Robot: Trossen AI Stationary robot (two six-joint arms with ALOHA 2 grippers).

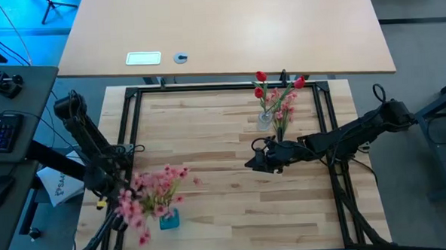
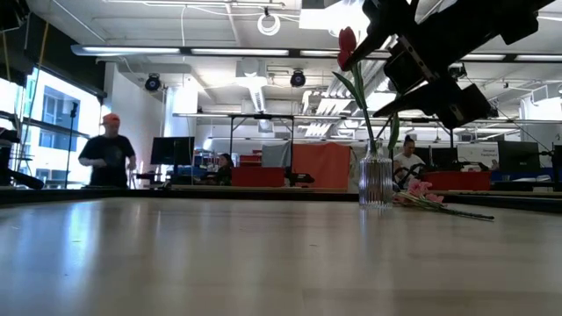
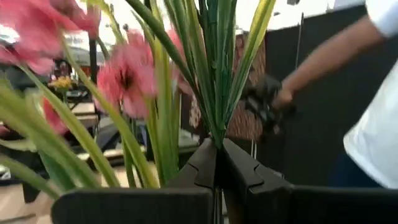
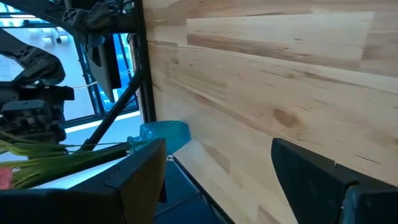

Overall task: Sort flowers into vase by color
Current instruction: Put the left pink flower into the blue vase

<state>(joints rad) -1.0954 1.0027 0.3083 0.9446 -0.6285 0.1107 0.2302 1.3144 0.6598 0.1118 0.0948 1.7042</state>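
Large dark letters can be read on the white bag at the left, beyond the table's edge. The white plate (image 1: 143, 58) and the small round disc (image 1: 180, 58) on the far desk show no legible marks.

At the table's left edge, the left gripper (image 1: 109, 192) has its jaws pressed together on the green stems of a spray of pink blossoms (image 1: 152, 190). The blossoms fan out ahead of the jaws, over the blue vase (image 1: 169, 218) near the front edge. In the left wrist view the stems (image 3: 210, 93) rise straight out of the closed fingertips, with a pink bloom (image 3: 127, 78) just beside them.

From there to the right gripper, the wooden tabletop (image 1: 209, 148) lies bare inside the black frame (image 1: 132, 121).

The right gripper (image 1: 261, 158) hangs over the table's middle right with its jaws spread wide and nothing between them. Just beyond its jaws, near the far frame rail, stands a clear ribbed glass vase (image 2: 376, 180) holding red-budded flowers (image 1: 261, 82) on thin green stems. A few pink sprigs (image 2: 426, 197) lie on the table touching or just beside its base.
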